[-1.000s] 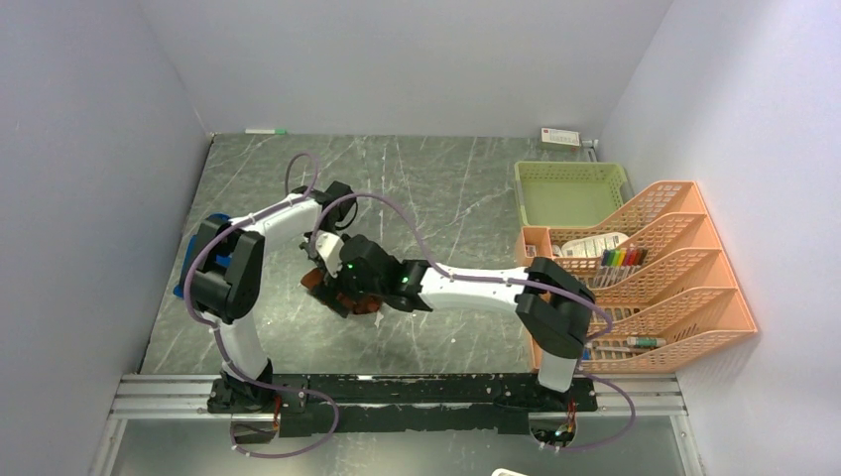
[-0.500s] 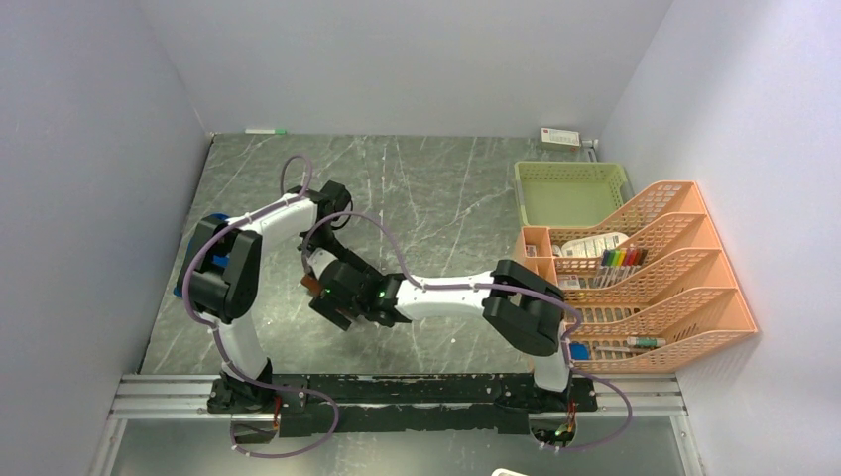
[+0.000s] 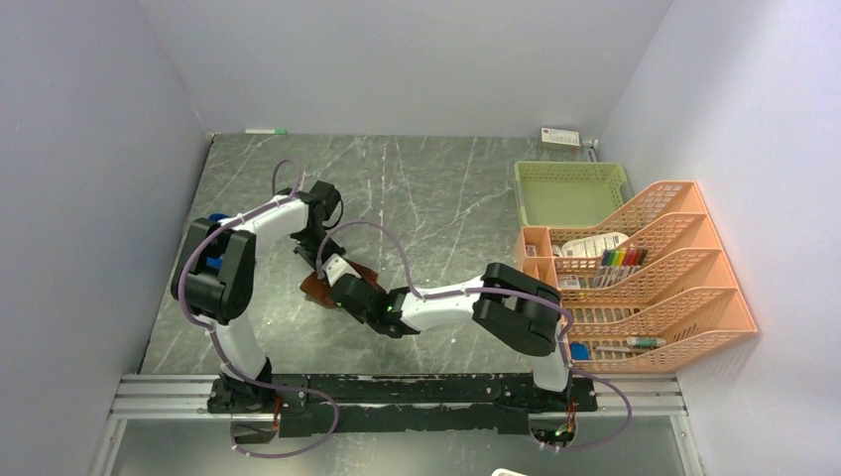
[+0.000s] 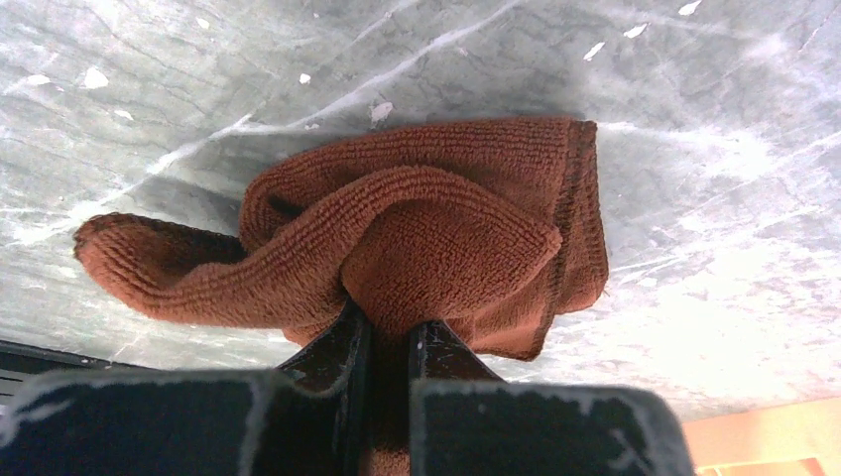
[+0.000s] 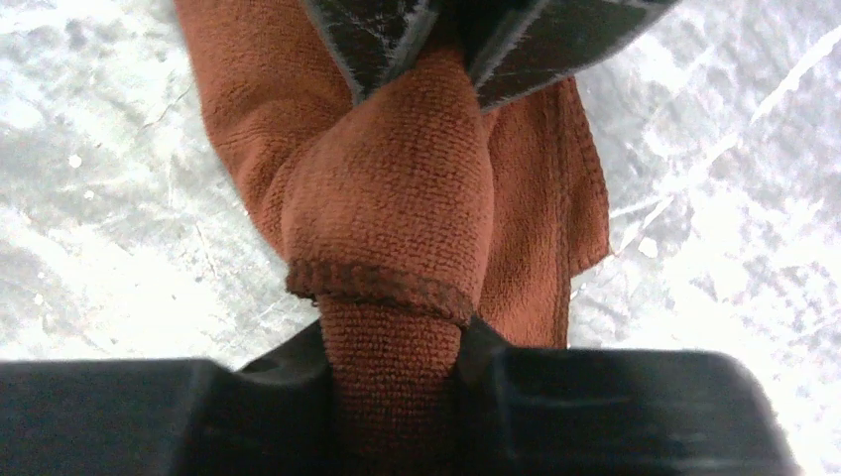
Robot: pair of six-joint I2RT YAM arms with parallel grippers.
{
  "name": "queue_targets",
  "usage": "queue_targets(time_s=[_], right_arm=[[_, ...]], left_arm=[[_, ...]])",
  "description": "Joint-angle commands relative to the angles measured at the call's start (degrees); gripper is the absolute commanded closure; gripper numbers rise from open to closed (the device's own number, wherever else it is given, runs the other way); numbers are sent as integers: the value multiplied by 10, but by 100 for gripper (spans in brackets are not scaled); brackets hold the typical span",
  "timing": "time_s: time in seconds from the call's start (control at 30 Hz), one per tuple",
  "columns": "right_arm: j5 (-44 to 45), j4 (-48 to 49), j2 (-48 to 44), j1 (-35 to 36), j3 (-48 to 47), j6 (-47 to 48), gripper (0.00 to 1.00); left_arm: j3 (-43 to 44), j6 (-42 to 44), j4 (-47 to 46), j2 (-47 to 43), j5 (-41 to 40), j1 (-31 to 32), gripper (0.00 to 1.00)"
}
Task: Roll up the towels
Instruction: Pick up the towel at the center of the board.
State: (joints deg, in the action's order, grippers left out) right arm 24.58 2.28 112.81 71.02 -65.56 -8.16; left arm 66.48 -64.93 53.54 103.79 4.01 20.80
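The left gripper and right gripper each clamp the brown towel, well left of the green basket.

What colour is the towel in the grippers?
Rust-brown; the towel shows best in the left wrist view.

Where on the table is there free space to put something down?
The widest bare patch is the back middle of the table, between the left arm and the green basket. A narrower strip runs along the front edge, between the two arm bases. It is crowded around the brown towel and beside the orange rack.
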Motion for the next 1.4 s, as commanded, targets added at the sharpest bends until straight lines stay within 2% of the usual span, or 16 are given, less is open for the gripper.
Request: queue_targets(time_s=[0.0,0.07,0.27,0.4,0.47,0.6,0.63,0.67,0.73,0.8,0.9,0.97,1.13,1.37], right_arm=[[-21,18,-7,-9,33,-17,100],[-62,37,-13,-17,48,-29,100],[-266,163,-65,-88,149,-106,100],[-441,277,-74,-165,199,-186,100],[-480,281,-66,-185,196,-206,100],[-551,318,-55,-218,187,-262,100],[-585,347,-51,-232,189,-288,100],[-606,374,-48,-244,190,-325,100],[-641,424,-43,-274,185,-366,100],[-653,413,-50,-292,166,-371,100],[-649,347,-70,-307,117,-336,100],[-649,314,-79,-319,88,-319,100],[-624,225,-119,-369,22,-267,100],[-593,78,-164,-491,-48,-178,100]], left_arm=[[-48,22,-12,28,29,-6,91],[-39,33,-9,12,31,-12,77],[29,89,31,-46,36,-53,53],[53,149,17,-96,87,-91,51],[52,187,-4,-131,117,-105,53],[30,216,-39,-226,95,-108,52],[16,217,-51,-252,89,-108,50],[3,221,-65,-284,87,-108,42],[-28,223,-81,-326,79,-108,40],[-47,231,-90,-358,71,-108,40],[-75,236,-111,-394,80,-108,36],[-88,243,-128,-410,89,-108,24],[-94,258,-134,-432,85,-108,23],[-113,280,-148,-446,116,-108,24]])
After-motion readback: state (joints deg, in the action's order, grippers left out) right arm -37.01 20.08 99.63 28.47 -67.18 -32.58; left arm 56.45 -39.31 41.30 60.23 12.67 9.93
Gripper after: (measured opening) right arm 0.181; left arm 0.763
